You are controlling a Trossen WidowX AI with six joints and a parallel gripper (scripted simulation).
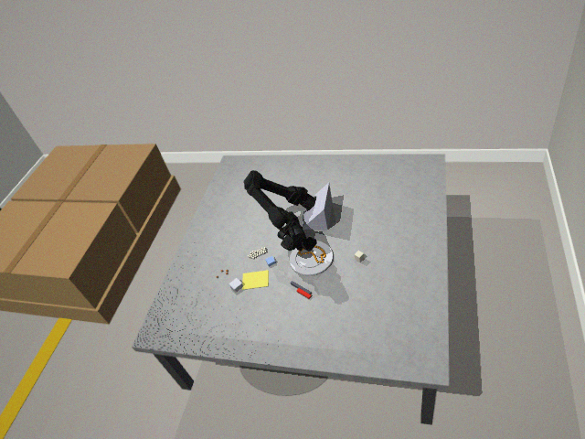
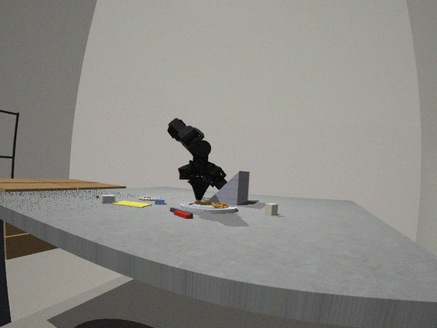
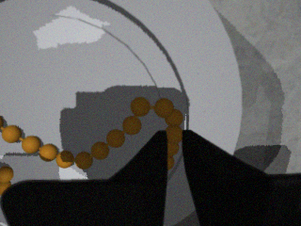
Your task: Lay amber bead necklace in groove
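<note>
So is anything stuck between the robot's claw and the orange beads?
No. The gripper is already shut on the amber bead necklace, pinching beads near the groove of the round bead board. Nothing visible sits between them.

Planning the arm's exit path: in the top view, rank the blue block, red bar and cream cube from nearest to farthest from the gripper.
Gripper is shut on the necklace.
1. Blue block, image-left of it.
2. Red bar, toward the front edge.
3. Cream cube, image-right, only slightly farther than the red bar.

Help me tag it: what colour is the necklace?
Amber orange beads, clearest in the wrist view.
</note>
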